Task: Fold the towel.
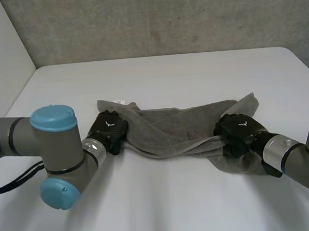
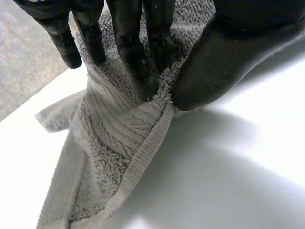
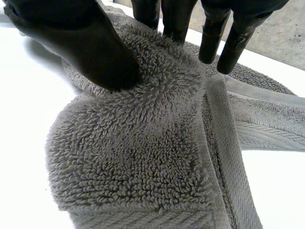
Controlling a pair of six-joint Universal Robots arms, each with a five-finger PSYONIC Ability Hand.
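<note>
A grey terry towel [image 1: 182,129] lies bunched into a long, loosely twisted band across the middle of the smooth white table [image 1: 167,74], running from left to right; its right end spreads into a wider, flatter flap, and its far left corner sticks out with a small white tag [image 1: 119,101] on it; behind the table stands a rough grey wall [image 1: 163,18]. The left robot hand [image 1: 108,131], black and hard-shelled, sits at the towel's left end and is closed on the cloth; in the left wrist view its straight fingers [image 2: 136,62] and broad rounded thumb [image 2: 214,67] pinch a ridge of pile between them, just beside the flat woven hem [image 2: 143,157], which runs away from the fingertips as a ribbed strip; the cloth below the grip hangs in soft folds down to the table. The right robot hand [image 1: 237,133] sits on the towel's right end, near the near edge of the flap, and also holds cloth; in the right wrist view its thumb [image 3: 90,47] digs into the thick looped pile while its fingers [image 3: 176,19] press from the other side, so a rounded hump of towel is caught between them; a flat hem band crosses beside that hump. Both grey arms reach in from opposite sides.
</note>
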